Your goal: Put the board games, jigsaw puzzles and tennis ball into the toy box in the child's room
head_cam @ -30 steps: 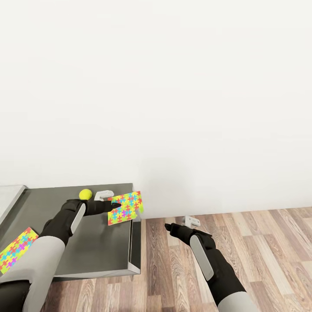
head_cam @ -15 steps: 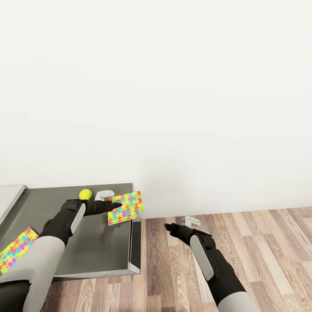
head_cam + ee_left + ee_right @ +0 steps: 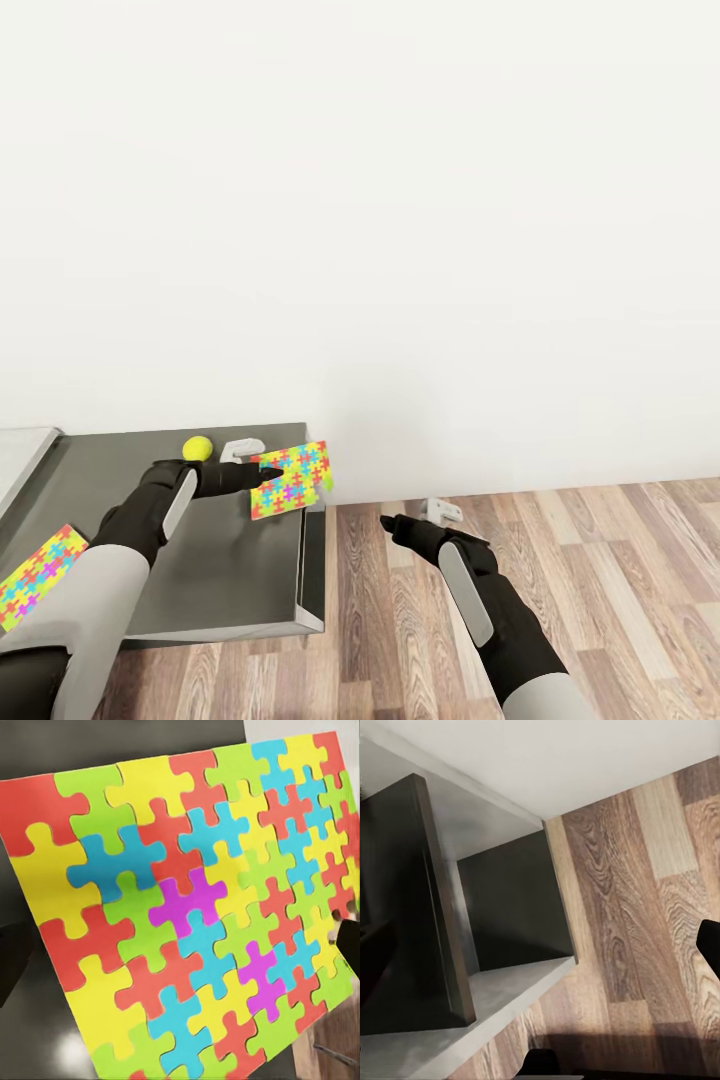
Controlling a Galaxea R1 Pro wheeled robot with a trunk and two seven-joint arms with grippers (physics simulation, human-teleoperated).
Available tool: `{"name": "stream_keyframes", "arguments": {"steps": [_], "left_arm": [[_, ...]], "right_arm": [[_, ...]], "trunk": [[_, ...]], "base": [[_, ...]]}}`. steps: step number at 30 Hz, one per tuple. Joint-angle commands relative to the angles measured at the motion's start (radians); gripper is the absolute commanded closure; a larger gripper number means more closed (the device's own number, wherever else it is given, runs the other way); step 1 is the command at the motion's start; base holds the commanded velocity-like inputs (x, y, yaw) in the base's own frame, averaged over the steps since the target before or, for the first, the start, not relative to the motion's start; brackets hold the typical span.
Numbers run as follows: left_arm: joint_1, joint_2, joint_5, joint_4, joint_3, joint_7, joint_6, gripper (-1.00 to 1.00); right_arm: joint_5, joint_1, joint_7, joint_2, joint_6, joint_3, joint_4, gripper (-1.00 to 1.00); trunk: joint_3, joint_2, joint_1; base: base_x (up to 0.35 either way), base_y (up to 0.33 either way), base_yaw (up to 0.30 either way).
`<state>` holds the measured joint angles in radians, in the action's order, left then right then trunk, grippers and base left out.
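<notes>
Head view: the white wall (image 3: 400, 200) rises ahead of both arms; the wood floor (image 3: 560, 560) lies below the right gripper (image 3: 388, 522); the dark grey table (image 3: 240, 570) sits beneath and behind the left gripper (image 3: 268, 476), with the pale corner of the toy box (image 3: 20, 455) far out to that gripper's left, well apart from it; I judge that is where the load must travel, which would explain why the sheet is lifted clear rather than slid.

The left gripper is pinching one jigsaw puzzle (image 3: 292, 479) by its near edge, holding it tilted above the table's far right corner, partly overhanging the edge; in the left wrist view the same puzzle (image 3: 187, 907) stands face-on just ahead of the fingers (image 3: 349, 945); a thin sheet probably needs such an edge pinch, since it offers no thickness to grasp from above.

The second puzzle (image 3: 35, 580) lies flat on the table, back beside the left forearm; the tennis ball (image 3: 197, 449) rests on the table just beyond the left wrist.

The right gripper hangs idle over the floor, off the table's right side; whether its fingers are spread or pressed together I cannot tell.

Against the picture from a second ago, the held puzzle has shifted only very slightly; both arms, ball and second puzzle lie as they did.
</notes>
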<state>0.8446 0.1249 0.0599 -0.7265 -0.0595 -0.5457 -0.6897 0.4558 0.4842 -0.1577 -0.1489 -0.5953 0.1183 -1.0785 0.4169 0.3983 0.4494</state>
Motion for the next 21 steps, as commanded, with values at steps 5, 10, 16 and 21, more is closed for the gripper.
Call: {"name": "stream_keyframes", "arguments": {"steps": [5,10,16,21], "left_arm": [[0.001,0.001,0.005,0.0,-0.001,-0.02,-0.006,-1.0],[0.001,0.0,0.006,0.0,-0.002,-0.025,-0.005,-1.0],[0.001,-0.002,0.007,-0.001,-0.002,-0.038,-0.005,-1.0],[0.001,-0.002,0.007,0.0,-0.002,-0.047,-0.004,-1.0]], "right_arm": [[0.011,0.001,-0.01,0.0,-0.003,0.002,-0.004,-1.0],[0.011,0.001,-0.01,0.0,-0.003,0.001,-0.004,-1.0],[0.011,0.001,-0.009,0.0,-0.003,0.002,-0.004,-1.0],[0.011,0.001,-0.009,0.0,-0.003,0.002,-0.005,-1.0]], "trunk": [[0.002,0.002,0.001],[0.002,0.002,0.001],[0.002,0.002,0.001],[0.002,0.002,0.001]], "base": [[0.0,0.0,0.0],[0.0,0.0,0.0],[0.0,0.0,0.0],[0.0,0.0,0.0]]}}
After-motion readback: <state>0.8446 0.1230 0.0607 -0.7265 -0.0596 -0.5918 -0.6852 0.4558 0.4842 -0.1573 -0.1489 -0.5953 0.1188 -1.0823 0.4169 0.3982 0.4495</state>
